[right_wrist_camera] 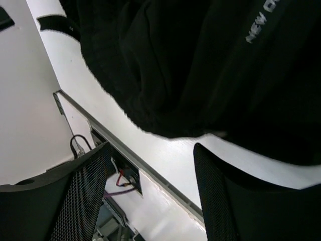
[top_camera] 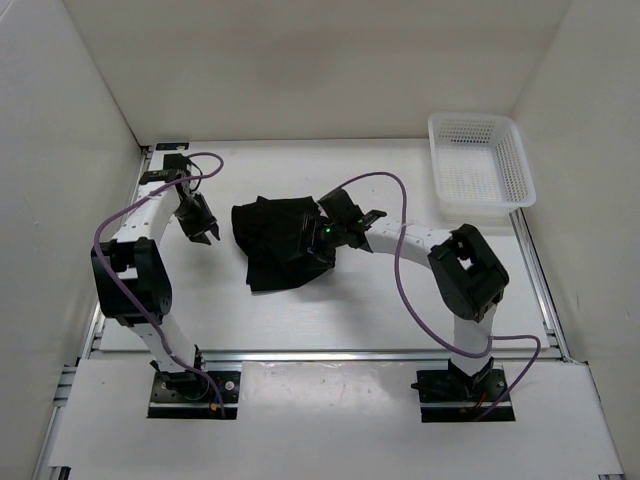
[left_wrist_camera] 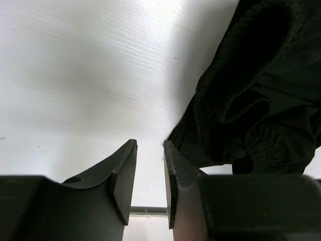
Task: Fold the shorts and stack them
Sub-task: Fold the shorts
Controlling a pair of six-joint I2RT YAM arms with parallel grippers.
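Judging shorts limp, light, bunch-prone | left pincer narrowly spread, empty; gathered edge just right of it, best hold | right pincer spread, cloth ahead

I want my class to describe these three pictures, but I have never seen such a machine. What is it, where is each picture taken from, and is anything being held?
These are two robot arms bolted at the near edge of a white table. Each arm ends in a two-finger pincer. The wide picture looks down from above and behind. The other two come from small cameras on the wrists, so each shows its own fingers at the bottom. A crumpled pair of black shorts lies mid-table, and a white plastic basket stands at the far right corner. The left pincer is just left of the shorts, its fingers slightly apart with nothing between them. The right pincer is wide open at the shorts' right edge and appears to clamp nothing.
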